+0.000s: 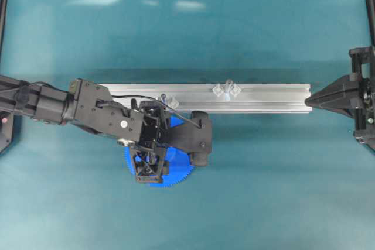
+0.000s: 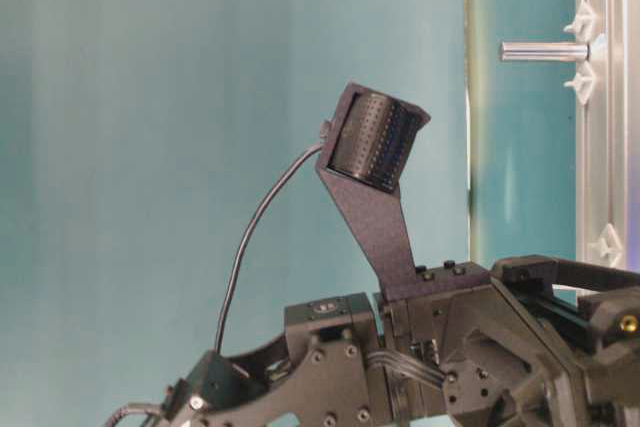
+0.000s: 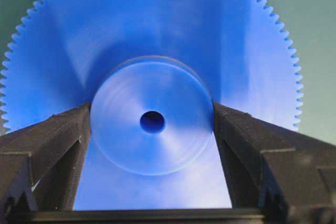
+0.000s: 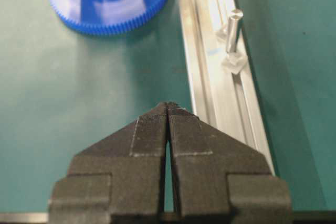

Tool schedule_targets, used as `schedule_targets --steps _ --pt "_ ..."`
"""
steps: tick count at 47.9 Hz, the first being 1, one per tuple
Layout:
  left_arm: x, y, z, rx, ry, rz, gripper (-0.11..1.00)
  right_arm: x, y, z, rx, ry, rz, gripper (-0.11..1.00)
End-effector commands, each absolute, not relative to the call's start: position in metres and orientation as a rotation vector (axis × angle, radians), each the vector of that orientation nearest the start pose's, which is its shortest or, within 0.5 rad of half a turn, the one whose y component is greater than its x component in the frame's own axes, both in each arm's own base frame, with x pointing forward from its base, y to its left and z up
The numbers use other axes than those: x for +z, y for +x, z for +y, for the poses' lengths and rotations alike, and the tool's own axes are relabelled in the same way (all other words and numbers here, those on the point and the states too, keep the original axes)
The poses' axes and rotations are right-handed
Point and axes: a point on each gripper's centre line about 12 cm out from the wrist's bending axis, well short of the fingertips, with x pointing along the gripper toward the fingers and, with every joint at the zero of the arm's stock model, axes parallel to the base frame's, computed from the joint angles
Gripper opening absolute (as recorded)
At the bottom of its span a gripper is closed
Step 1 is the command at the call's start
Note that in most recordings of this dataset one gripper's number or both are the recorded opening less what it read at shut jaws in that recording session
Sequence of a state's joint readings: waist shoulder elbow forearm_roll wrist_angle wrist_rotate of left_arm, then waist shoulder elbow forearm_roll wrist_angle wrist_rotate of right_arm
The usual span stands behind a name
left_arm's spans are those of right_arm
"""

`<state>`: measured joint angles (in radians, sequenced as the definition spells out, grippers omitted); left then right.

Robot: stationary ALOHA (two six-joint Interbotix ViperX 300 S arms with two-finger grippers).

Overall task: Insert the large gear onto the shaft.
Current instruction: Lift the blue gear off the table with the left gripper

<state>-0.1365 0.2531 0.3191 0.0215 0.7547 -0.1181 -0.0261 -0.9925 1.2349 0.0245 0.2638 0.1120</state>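
The left gripper [image 3: 152,129] is reaching down over the large gear [image 3: 152,40], which is lying flat on the green worktop [image 1: 263,174] just in front of the aluminium rail [image 1: 263,99]. Its fingers [image 3: 52,140] are standing on either side of the raised hub, touching or almost touching it. The shaft [image 1: 227,88] is standing upright on the rail, well apart from the gear. The right gripper [image 4: 168,109] is resting at the rail's end with its fingers pressed together
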Motion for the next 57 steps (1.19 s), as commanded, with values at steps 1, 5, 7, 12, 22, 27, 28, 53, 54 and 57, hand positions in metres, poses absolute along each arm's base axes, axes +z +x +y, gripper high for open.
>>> schedule_targets --steps 1,5,7,12,22,27,28,53,54,57 --pt "0.162 0.419 -0.056 -0.043 0.006 1.244 0.77 0.215 0.178 -0.004 -0.057 0.150 0.495 0.03" --pt "0.169 0.421 -0.057 -0.041 0.007 1.253 0.77 0.214 0.178 -0.004 -0.057 0.150 0.496 0.03" --pt "0.172 0.422 -0.057 -0.041 0.007 1.253 0.77 0.214 0.178 -0.004 -0.057 0.150 0.496 0.03" --pt "0.183 0.428 -0.057 -0.042 0.006 1.232 0.77 0.214 0.178 -0.004 -0.057 0.150 0.495 0.03" --pt "0.205 0.437 -0.059 -0.051 0.014 1.213 0.77 0.212 0.177 -0.004 -0.057 0.150 0.496 0.03" --pt "0.215 0.439 -0.056 -0.048 0.019 1.221 0.77 0.213 0.177 -0.004 -0.057 0.150 0.493 0.03" --pt "0.217 0.440 -0.056 -0.049 0.019 1.218 0.77 0.213 0.177 -0.004 -0.057 0.150 0.495 0.03" --pt "0.289 0.455 -0.024 -0.056 0.081 1.163 0.77 0.213 0.177 -0.004 -0.057 0.150 0.495 0.03" --pt "0.292 0.456 -0.023 -0.057 0.084 1.160 0.77 0.213 0.177 -0.004 -0.057 0.150 0.495 0.03" --pt "0.301 0.458 -0.019 -0.056 0.091 1.147 0.77 0.213 0.177 -0.004 -0.057 0.150 0.495 0.03"
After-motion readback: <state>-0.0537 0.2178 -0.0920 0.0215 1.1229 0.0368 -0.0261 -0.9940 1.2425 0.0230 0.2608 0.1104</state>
